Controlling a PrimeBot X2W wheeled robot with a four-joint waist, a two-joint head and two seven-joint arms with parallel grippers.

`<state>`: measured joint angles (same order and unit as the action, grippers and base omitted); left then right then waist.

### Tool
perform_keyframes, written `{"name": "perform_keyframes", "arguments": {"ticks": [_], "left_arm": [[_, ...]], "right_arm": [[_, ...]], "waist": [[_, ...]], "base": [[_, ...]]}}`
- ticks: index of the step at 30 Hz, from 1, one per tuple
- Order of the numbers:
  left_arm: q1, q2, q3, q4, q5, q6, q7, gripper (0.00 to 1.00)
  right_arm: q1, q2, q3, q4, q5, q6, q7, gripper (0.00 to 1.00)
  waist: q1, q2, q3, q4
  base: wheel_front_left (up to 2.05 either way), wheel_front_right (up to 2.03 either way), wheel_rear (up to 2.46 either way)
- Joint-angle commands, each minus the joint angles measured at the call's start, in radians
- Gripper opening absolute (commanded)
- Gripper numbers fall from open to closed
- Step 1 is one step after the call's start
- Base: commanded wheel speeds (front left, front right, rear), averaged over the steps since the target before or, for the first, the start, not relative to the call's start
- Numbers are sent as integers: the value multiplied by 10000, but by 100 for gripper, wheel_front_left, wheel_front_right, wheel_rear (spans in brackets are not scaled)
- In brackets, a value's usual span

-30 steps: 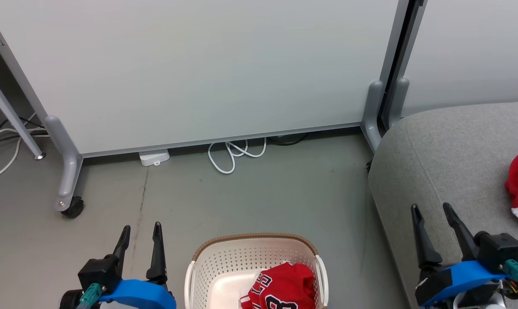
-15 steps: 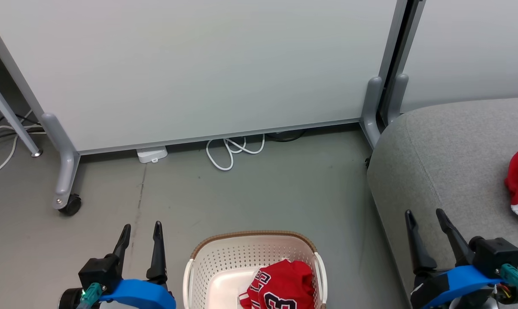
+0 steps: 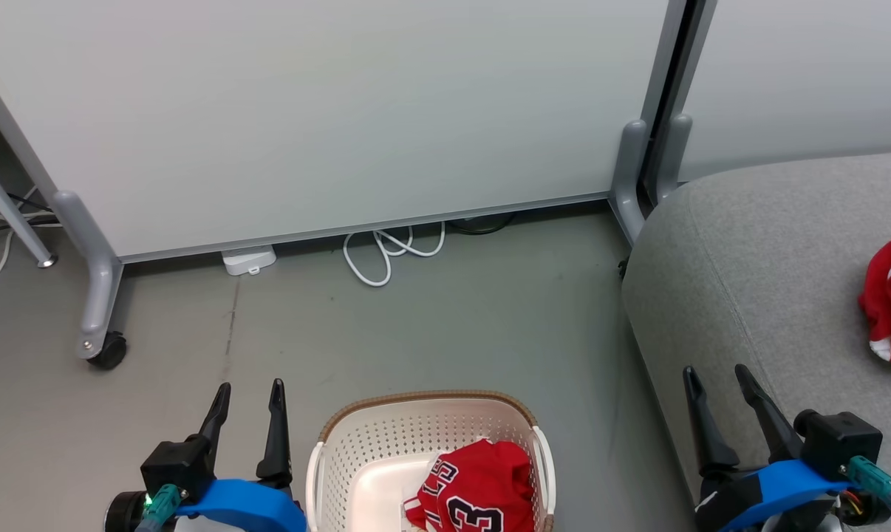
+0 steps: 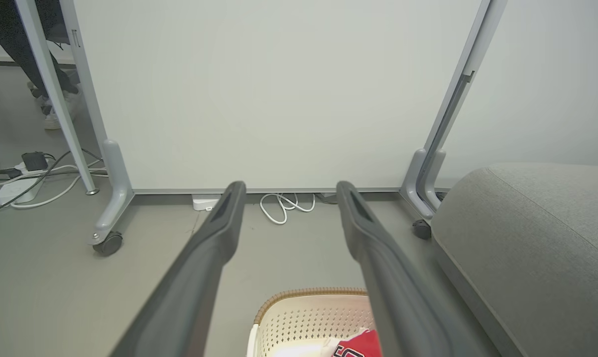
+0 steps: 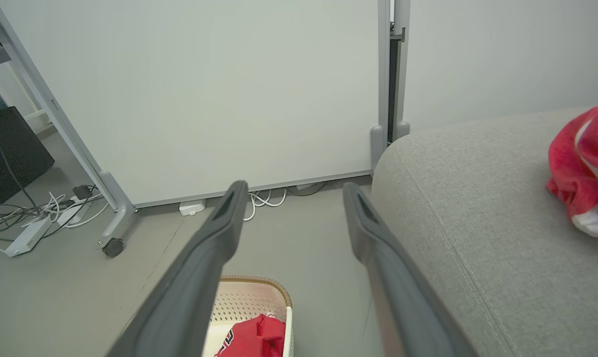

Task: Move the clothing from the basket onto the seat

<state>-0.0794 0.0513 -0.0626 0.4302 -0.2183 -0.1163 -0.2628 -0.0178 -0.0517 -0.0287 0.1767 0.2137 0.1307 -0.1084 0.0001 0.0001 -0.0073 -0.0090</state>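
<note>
Two grippers sit low in the head view, and both have their fingers spread wide with nothing between them. The left gripper [image 3: 250, 386] hangs over the floor [image 3: 453, 332], just left of the basket [image 3: 423, 400]. The right gripper [image 3: 714, 371] hangs by the left edge of the seat [image 3: 748, 251].

The basket stands on the floor between them. One red shirt [image 3: 490, 473] lies bunched in its right half. On the shirt you can read a big black 3 with white edges. Next to the number are more black letters, maybe an L and an S, but the folds hide the rest.

Farther right, a red bundle [image 3: 889, 295] with a bit of white trim lies on the seat, well apart from the basket. No writing shows on it.

Behind the basket, a white cable [image 3: 375, 258] lies in loops on the floor, near a small white box [image 3: 247, 260]. Past them stands a big pale board [image 3: 342, 111] on grey legs, with a black wheel [image 3: 110, 352] under the left leg.

Since a second ago the head camera has tipped down a little. The whole picture has slid up and left, and more of the 3 shows now. The shirt, the bundle and the basket lie as they did, and both grippers are spread as before.
</note>
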Motion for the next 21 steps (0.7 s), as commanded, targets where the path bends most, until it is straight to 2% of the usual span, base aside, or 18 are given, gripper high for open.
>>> {"name": "perform_keyframes", "arguments": {"ticks": [1,12,21], "left_arm": [[-101,-7,-1,23,72,-71,-28,100],[-459,-7,-145,582,-75,-102,-30,100],[-1536,-3,-557,1838,-183,-157,-30,100]], "right_arm": [[-151,21,45,34,28,1,-89,100],[-562,18,602,-62,138,1,-181,100],[-1330,20,1339,-145,178,1,-353,100]], "waist": [[-1,-1,51,-76],[-1,-1,928,-849],[-1,-1,2563,-1769]], "base": [[0,0,0],[0,0,0],[0,0,0]]}}
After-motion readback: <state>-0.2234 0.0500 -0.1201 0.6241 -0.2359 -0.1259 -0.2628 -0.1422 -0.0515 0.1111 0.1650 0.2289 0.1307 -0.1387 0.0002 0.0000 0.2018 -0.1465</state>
